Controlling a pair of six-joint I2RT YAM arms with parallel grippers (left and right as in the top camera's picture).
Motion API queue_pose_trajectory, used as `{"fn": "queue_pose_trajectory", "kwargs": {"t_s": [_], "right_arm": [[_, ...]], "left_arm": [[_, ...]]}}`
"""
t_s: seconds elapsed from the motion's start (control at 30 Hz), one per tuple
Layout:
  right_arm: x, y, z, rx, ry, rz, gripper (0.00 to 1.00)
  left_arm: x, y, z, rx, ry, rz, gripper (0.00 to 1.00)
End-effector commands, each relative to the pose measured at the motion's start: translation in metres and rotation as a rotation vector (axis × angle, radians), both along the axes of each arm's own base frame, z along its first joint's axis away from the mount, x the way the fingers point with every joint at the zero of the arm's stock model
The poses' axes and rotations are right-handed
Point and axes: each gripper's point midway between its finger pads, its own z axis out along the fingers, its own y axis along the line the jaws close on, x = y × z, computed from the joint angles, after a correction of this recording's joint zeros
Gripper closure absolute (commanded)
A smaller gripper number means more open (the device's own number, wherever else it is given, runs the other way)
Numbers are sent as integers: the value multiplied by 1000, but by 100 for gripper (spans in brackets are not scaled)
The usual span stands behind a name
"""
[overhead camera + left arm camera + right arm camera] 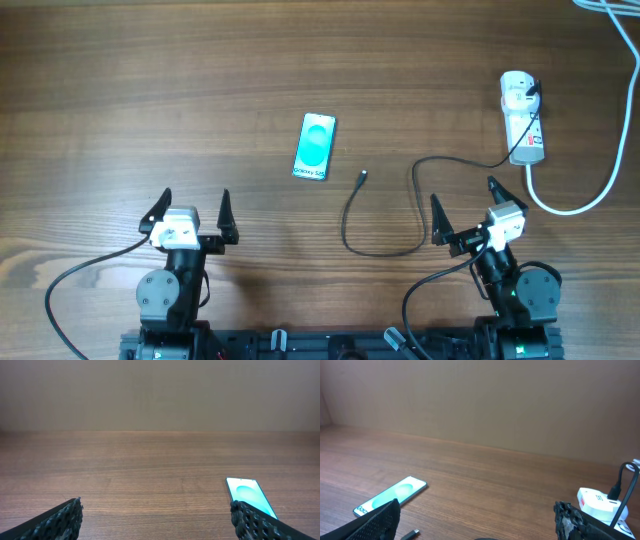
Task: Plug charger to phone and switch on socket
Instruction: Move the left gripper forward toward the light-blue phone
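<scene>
— What did the two arms hold?
— Nothing; left gripper and right gripper both gaped wide. The phone lay screen-up on the table, the loose tip of the charger just right of it, the socket well off right.

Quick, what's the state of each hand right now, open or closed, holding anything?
Left hand: open, holding nothing.
Right hand: open, holding nothing.

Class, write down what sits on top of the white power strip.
A white charger plug sits in the socket near its far end, its cable trailing off. The plug's pins are hidden inside.
</scene>
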Motion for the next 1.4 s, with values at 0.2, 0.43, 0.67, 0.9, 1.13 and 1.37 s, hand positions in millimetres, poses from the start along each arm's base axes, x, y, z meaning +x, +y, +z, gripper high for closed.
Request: {"fn": "queue_pose_trajectory", "kwargs": {"t_s": [0.2,0.43,0.67,0.9,1.13,1.37], "right_arm": [[0,0,2,17,-6,-3,0],[0,0,2,17,-6,-3,0],[0,0,2,17,-6,-3,0],[0,0,2,17,-6,-3,0],[0,0,2,17,-6,-3,0],[0,0,2,17,-6,-3,0]], "left_arm": [[0,8,-1,-197,5,35,0],[0,8,-1,-197,5,35,0],[0,8,-1,-197,5,35,0],[0,8,-1,-197,5,35,0],[0,8,-1,-197,5,35,0],[0,9,0,-207,1,44,0]]}}
